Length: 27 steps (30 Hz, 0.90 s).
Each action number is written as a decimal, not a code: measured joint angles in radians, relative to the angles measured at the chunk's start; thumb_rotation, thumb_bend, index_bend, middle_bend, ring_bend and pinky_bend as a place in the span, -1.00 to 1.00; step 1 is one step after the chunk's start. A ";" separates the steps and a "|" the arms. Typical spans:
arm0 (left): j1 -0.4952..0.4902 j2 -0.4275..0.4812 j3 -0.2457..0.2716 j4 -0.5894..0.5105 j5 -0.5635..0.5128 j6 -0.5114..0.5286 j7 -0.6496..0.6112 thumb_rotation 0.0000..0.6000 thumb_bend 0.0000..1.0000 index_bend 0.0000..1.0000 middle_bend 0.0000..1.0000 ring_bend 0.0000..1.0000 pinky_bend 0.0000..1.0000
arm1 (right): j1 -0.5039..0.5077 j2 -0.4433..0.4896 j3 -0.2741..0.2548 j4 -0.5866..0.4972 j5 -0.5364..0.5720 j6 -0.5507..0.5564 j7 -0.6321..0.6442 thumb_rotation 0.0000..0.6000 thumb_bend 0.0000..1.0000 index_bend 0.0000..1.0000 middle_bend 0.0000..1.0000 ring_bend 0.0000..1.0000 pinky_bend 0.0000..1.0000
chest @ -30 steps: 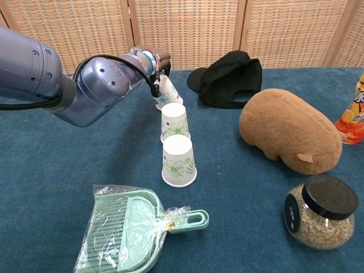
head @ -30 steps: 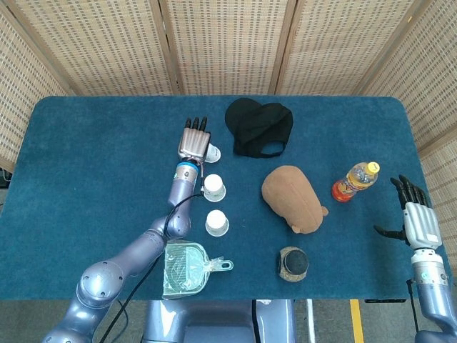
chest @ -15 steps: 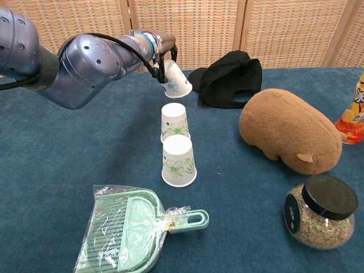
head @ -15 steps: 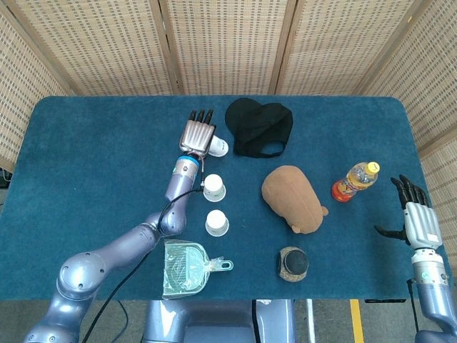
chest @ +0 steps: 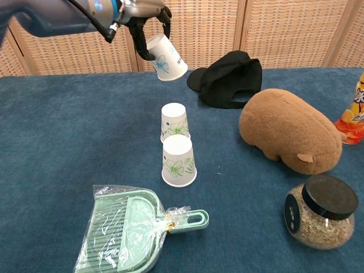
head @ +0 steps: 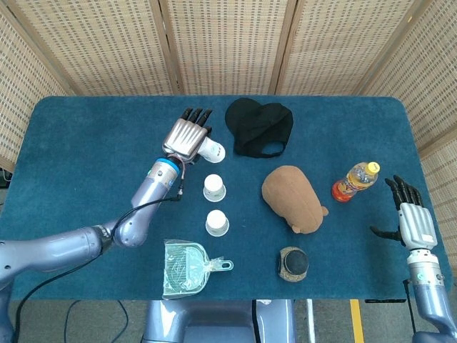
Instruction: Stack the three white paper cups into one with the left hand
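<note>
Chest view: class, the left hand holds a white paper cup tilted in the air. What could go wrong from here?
1. The white floral paper cup hangs tilted in the left hand; it may meet the upside-down cup crooked.
2. The front cup stands close by and could be knocked over.

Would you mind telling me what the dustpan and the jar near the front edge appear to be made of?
The dustpan looks like pale green moulded plastic with ribbed grooves, wrapped in a crinkly clear film bag. The jar seems to be clear glass or hard plastic, glossy, with a matte black lid and grainy contents; which of the two I cannot tell.
</note>
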 measured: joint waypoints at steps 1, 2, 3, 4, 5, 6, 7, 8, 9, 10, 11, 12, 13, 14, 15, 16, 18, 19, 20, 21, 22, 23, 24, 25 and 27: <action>0.013 0.039 0.014 -0.050 0.004 0.011 -0.003 1.00 -0.32 -0.02 -1.00 -1.00 -0.88 | 0.000 0.000 0.000 -0.001 0.000 0.001 -0.001 1.00 -0.79 -0.81 -1.00 -1.00 -1.00; 0.022 0.067 0.025 -0.086 0.009 0.018 -0.006 1.00 -0.32 -0.02 -1.00 -1.00 -0.88 | -0.001 0.000 0.000 -0.002 0.000 0.002 -0.002 1.00 -0.79 -0.81 -1.00 -1.00 -1.00; 0.031 0.095 0.037 -0.119 0.015 0.025 -0.010 1.00 -0.32 -0.03 -1.00 -1.00 -0.88 | -0.001 0.000 0.000 -0.003 0.000 0.003 -0.002 1.00 -0.79 -0.81 -1.00 -1.00 -1.00; 0.041 0.130 0.053 -0.159 0.024 0.033 -0.017 1.00 -0.33 -0.03 -1.00 -1.00 -0.88 | -0.001 0.000 0.000 -0.004 0.000 0.004 -0.002 1.00 -0.79 -0.81 -1.00 -1.00 -1.00; 0.049 0.152 0.065 -0.186 0.032 0.038 -0.023 1.00 -0.33 -0.04 -1.00 -1.00 -0.88 | -0.002 0.001 0.000 -0.006 0.000 0.005 -0.002 1.00 -0.79 -0.81 -1.00 -1.00 -1.00; 0.056 0.171 0.076 -0.210 0.042 0.043 -0.030 1.00 -0.33 -0.04 -1.00 -1.00 -0.88 | -0.002 0.001 0.000 -0.007 0.000 0.006 -0.002 1.00 -0.79 -0.81 -1.00 -1.00 -1.00; 0.064 0.191 0.092 -0.236 0.057 0.048 -0.041 1.00 -0.33 -0.05 -1.00 -1.00 -0.88 | -0.003 0.002 0.000 -0.008 -0.001 0.007 -0.002 1.00 -0.79 -0.81 -1.00 -1.00 -1.00; 0.070 0.203 0.103 -0.251 0.069 0.052 -0.048 1.00 -0.33 -0.06 -1.00 -1.00 -0.88 | -0.003 0.003 0.000 -0.010 -0.002 0.009 -0.003 1.00 -0.79 -0.81 -1.00 -1.00 -1.00; 0.074 0.212 0.115 -0.264 0.081 0.055 -0.054 1.00 -0.34 -0.06 -1.00 -1.00 -0.88 | -0.004 0.004 0.000 -0.012 -0.003 0.012 -0.003 1.00 -0.79 -0.81 -1.00 -1.00 -1.00; 0.078 0.222 0.128 -0.279 0.095 0.058 -0.060 1.00 -0.34 -0.07 -1.00 -1.00 -0.88 | -0.005 0.005 0.000 -0.014 -0.005 0.014 -0.003 1.00 -0.79 -0.81 -1.00 -1.00 -1.00; 0.080 0.228 0.138 -0.287 0.103 0.060 -0.064 1.00 -0.35 -0.08 -1.00 -1.00 -0.88 | -0.006 0.006 0.000 -0.018 -0.008 0.018 -0.002 1.00 -0.79 -0.81 -1.00 -1.00 -1.00; 0.081 0.231 0.146 -0.295 0.109 0.062 -0.067 1.00 -0.35 -0.08 -1.00 -1.00 -0.88 | -0.007 0.007 0.000 -0.020 -0.010 0.021 -0.002 1.00 -0.79 -0.81 -1.00 -1.00 -1.00; 0.083 0.234 0.156 -0.303 0.116 0.065 -0.073 1.00 -0.36 -0.09 -1.00 -1.00 -0.88 | -0.007 0.008 -0.001 -0.023 -0.013 0.024 -0.002 1.00 -0.79 -0.81 -1.00 -1.00 -1.00; 0.083 0.235 0.162 -0.308 0.121 0.067 -0.076 1.00 -0.36 -0.09 -1.00 -1.00 -0.88 | -0.008 0.009 -0.001 -0.026 -0.016 0.028 -0.002 1.00 -0.79 -0.81 -1.00 -1.00 -1.00; 0.083 0.235 0.167 -0.311 0.124 0.070 -0.079 1.00 -0.36 -0.09 -1.00 -1.00 -0.88 | -0.009 0.010 -0.002 -0.028 -0.019 0.030 -0.001 1.00 -0.79 -0.81 -1.00 -1.00 -1.00; 0.083 0.234 0.173 -0.314 0.128 0.073 -0.081 1.00 -0.36 -0.09 -1.00 -1.00 -0.88 | -0.010 0.011 -0.002 -0.031 -0.021 0.032 -0.001 1.00 -0.79 -0.81 -1.00 -1.00 -1.00; 0.081 0.229 0.183 -0.317 0.132 0.077 -0.085 1.00 -0.36 -0.08 -1.00 -1.00 -0.88 | -0.011 0.014 -0.003 -0.036 -0.026 0.037 0.001 1.00 -0.79 -0.81 -1.00 -1.00 -1.00; 0.079 0.223 0.187 -0.316 0.134 0.080 -0.086 1.00 -0.36 -0.09 -1.00 -1.00 -0.88 | -0.012 0.015 -0.004 -0.039 -0.027 0.039 0.002 1.00 -0.79 -0.81 -1.00 -1.00 -1.00; 0.077 0.218 0.190 -0.315 0.136 0.082 -0.087 1.00 -0.37 -0.09 -1.00 -1.00 -0.88 | -0.013 0.016 -0.004 -0.041 -0.029 0.041 0.005 1.00 -0.79 -0.81 -1.00 -1.00 -1.00; 0.075 0.211 0.193 -0.313 0.136 0.085 -0.087 1.00 -0.37 -0.09 -1.00 -1.00 -0.88 | -0.014 0.017 -0.003 -0.042 -0.029 0.042 0.007 1.00 -0.79 -0.81 -1.00 -1.00 -1.00; 0.071 0.200 0.197 -0.309 0.136 0.088 -0.086 1.00 -0.38 -0.10 -1.00 -1.00 -0.88 | -0.014 0.019 -0.003 -0.044 -0.030 0.043 0.009 1.00 -0.79 -0.81 -1.00 -1.00 -1.00; 0.067 0.192 0.200 -0.305 0.135 0.090 -0.086 1.00 -0.39 -0.11 -1.00 -1.00 -0.88 | -0.015 0.020 -0.003 -0.045 -0.031 0.044 0.013 1.00 -0.79 -0.81 -1.00 -1.00 -1.00; 0.062 0.183 0.204 -0.301 0.133 0.092 -0.085 1.00 -0.39 -0.11 -1.00 -1.00 -0.88 | -0.016 0.021 -0.003 -0.046 -0.031 0.046 0.015 1.00 -0.79 -0.81 -1.00 -1.00 -1.00; 0.055 0.171 0.208 -0.295 0.127 0.094 -0.083 1.00 -0.39 -0.12 -1.00 -1.00 -0.88 | -0.017 0.022 -0.003 -0.046 -0.032 0.047 0.018 1.00 -0.79 -0.81 -1.00 -1.00 -1.00; 0.045 0.154 0.213 -0.284 0.118 0.096 -0.079 1.00 -0.39 -0.12 -1.00 -1.00 -0.88 | -0.018 0.023 -0.002 -0.047 -0.035 0.050 0.023 1.00 -0.79 -0.81 -1.00 -1.00 -1.00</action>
